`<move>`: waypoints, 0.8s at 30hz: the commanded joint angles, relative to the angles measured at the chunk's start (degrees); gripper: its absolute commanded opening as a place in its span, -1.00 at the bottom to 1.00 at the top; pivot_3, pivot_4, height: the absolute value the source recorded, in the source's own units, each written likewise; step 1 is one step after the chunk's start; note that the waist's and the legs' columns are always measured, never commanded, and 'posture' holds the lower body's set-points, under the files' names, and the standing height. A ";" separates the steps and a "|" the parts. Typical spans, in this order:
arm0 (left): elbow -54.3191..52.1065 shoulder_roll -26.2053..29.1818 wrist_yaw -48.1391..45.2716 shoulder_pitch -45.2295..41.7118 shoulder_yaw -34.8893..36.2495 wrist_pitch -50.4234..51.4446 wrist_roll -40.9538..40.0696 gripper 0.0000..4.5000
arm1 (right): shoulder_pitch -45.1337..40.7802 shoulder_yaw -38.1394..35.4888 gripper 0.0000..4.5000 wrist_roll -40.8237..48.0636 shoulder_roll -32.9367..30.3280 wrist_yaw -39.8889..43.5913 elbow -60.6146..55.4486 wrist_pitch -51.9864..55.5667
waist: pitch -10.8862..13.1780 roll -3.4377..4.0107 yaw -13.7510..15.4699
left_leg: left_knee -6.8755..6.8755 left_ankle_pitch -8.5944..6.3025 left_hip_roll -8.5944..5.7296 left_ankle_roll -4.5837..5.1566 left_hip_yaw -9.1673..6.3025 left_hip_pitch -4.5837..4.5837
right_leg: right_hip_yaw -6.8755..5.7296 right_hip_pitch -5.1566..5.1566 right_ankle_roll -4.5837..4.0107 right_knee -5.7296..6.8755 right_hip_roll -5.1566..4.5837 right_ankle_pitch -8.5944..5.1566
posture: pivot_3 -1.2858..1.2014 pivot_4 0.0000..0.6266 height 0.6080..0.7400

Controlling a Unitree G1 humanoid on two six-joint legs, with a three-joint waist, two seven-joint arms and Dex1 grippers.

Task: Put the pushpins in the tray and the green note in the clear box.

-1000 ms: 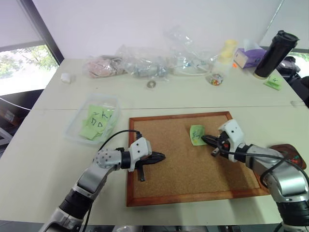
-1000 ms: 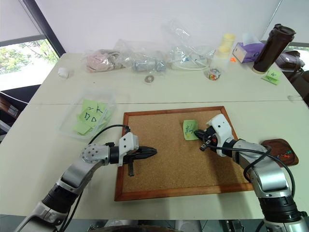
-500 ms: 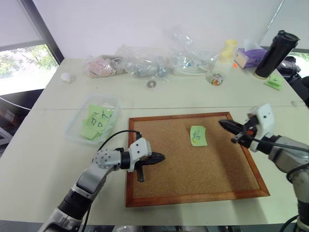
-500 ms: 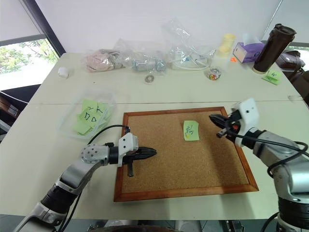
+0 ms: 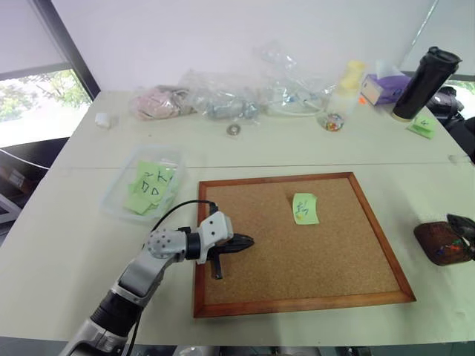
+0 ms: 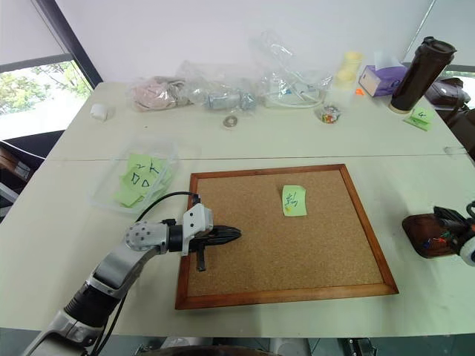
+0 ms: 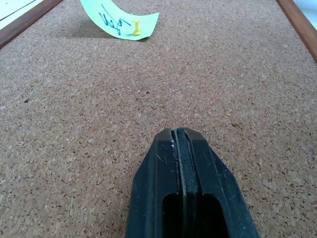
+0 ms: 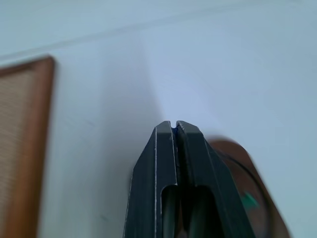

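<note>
Both arms' fingers point(image 7: 179, 148) are pressed shut, holding nothing visible.

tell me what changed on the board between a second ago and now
The right hand, shut, left the green note and swung off the cork board to the right, ending over the tray. Whether it carries a pushpin cannot be told. The note stays on the board with a yellow pushpin in it. The left hand, shut and empty, kept still over the board. The clear box is unchanged.

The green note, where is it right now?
The green note lies on the cork board, in its far right part, with a yellow pushpin in it.
</note>
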 commanded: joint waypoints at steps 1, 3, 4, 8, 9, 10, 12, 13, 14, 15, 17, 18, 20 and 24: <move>1.39 0.32 -0.46 0.96 -1.43 0.58 1.23 -1.00 | 0.46 -0.26 -0.98 -0.51 0.04 0.18 0.38 -2.51 | -0.03 0.06 0.00 | 0.00 0.00 0.00 0.00 0.01 0.00 | 0.01 0.00 0.00 0.00 0.00 0.00 | 0.03 -0.52 0.86; 1.49 0.31 -0.45 0.98 -1.41 0.45 1.28 -1.00 | 1.00 0.52 -0.98 -0.72 0.36 0.17 0.49 -2.93 | -0.04 0.10 0.00 | 0.00 0.00 0.00 0.00 0.01 0.01 | 0.02 0.00 0.00 0.00 0.01 0.00 | 0.03 -0.52 0.86; 1.53 0.31 -0.44 1.00 -1.39 0.40 1.30 -1.00 | 1.35 0.94 -0.98 -1.03 0.57 0.24 0.66 -3.36 | -0.03 0.10 0.01 | 0.00 0.00 0.01 0.00 0.01 0.01 | 0.02 0.00 0.00 0.01 0.01 0.00 | 0.03 -0.52 0.86; 1.73 0.31 -0.37 1.12 -1.36 0.21 1.37 -1.00 | 1.81 2.39 -0.98 -1.79 1.55 -0.21 1.83 -4.71 | -0.03 0.09 0.03 | 0.01 0.00 0.00 0.00 0.01 0.00 | 0.03 0.00 0.00 0.00 0.00 0.00 | 0.03 -0.52 0.86; 1.86 0.32 -0.37 1.13 -1.37 0.10 1.41 -1.00 | 2.02 2.65 -0.98 -1.80 1.59 0.01 1.88 -4.97 | -0.03 0.09 0.02 | 0.01 0.00 -0.01 0.00 0.01 0.00 | 0.03 0.00 0.00 0.00 0.00 0.00 | 0.03 -0.52 0.86; 1.97 0.33 -0.37 1.13 -1.37 0.01 1.42 -1.00 | 2.15 2.74 -0.98 -1.74 1.60 0.13 1.90 -5.10 | -0.03 0.08 0.03 | 0.01 0.00 -0.01 0.00 0.02 0.01 | 0.04 0.00 0.00 0.00 0.00 0.00 | 0.03 -0.52 0.86; 2.14 0.32 -0.37 1.12 -1.39 -0.16 1.44 -1.00 | 2.28 2.76 -0.98 -1.44 1.52 0.25 1.99 -4.98 | -0.03 0.09 0.02 | 0.00 0.00 0.00 0.00 0.01 0.01 | 0.03 0.00 0.00 0.00 0.01 0.00 | 0.03 -0.52 0.86; 2.22 0.31 -0.37 1.11 -1.40 -0.22 1.46 -1.00 | 2.37 2.74 -0.87 -1.28 1.52 0.23 1.79 -4.84 | -0.03 0.09 0.02 | 0.00 0.00 0.00 0.00 0.01 0.01 | 0.03 0.00 0.00 0.00 0.01 0.00 | 0.03 -0.52 0.86; 2.34 0.31 -0.38 1.11 -1.42 -0.32 1.50 -1.00 | 2.61 2.72 -0.72 -1.19 1.52 0.28 1.49 -4.77 | -0.03 0.08 0.04 | 0.00 0.00 0.00 0.00 0.01 0.01 | 0.03 0.01 0.00 0.00 0.01 0.00 | 0.03 -0.52 0.86; 2.47 0.29 -0.37 1.10 -1.44 -0.38 1.53 -1.00 | 3.01 2.54 -0.61 -1.06 1.48 0.39 1.04 -4.60 | -0.03 0.09 0.05 | 0.00 0.00 0.00 0.00 0.01 0.01 | 0.03 0.01 0.00 0.00 0.01 0.00 | 0.03 -0.52 0.86; 2.68 0.26 -0.36 1.09 -1.48 -0.55 1.60 -1.00 | 3.70 2.25 -0.13 -0.82 1.31 0.72 0.29 -4.63 | -0.03 0.09 0.07 | 0.00 0.00 0.00 0.00 0.01 0.01 | 0.04 0.01 0.00 0.00 0.00 0.00 | 0.03 -0.52 0.86; 2.74 0.26 -0.36 1.08 -1.49 -0.60 1.62 -1.00 | 3.89 2.18 0.01 -0.69 1.24 0.80 0.10 -4.67 | -0.03 0.09 0.03 | 0.00 0.00 0.00 0.00 0.01 0.01 | 0.04 0.00 0.00 0.00 0.01 0.00 | 0.03 -0.52 0.86; 2.85 0.24 -0.41 1.03 -1.55 -0.73 1.67 -1.00 | 4.31 1.96 0.48 -0.07 1.13 1.27 -0.72 -4.60 | -0.03 0.09 0.03 | 0.00 0.00 0.00 0.00 0.02 0.03 | 0.04 0.03 0.00 -0.02 0.01 0.00 | 0.03 -0.52 0.86; 3.33 0.30 -0.66 0.82 -1.57 -1.15 1.76 -1.00 | 4.13 0.77 0.99 2.38 1.00 2.07 -2.75 -3.51 | -0.04 0.10 0.03 | 0.00 0.00 0.00 0.01 0.02 0.04 | 0.04 0.05 0.00 -0.05 0.01 0.00 | 0.03 -0.52 0.86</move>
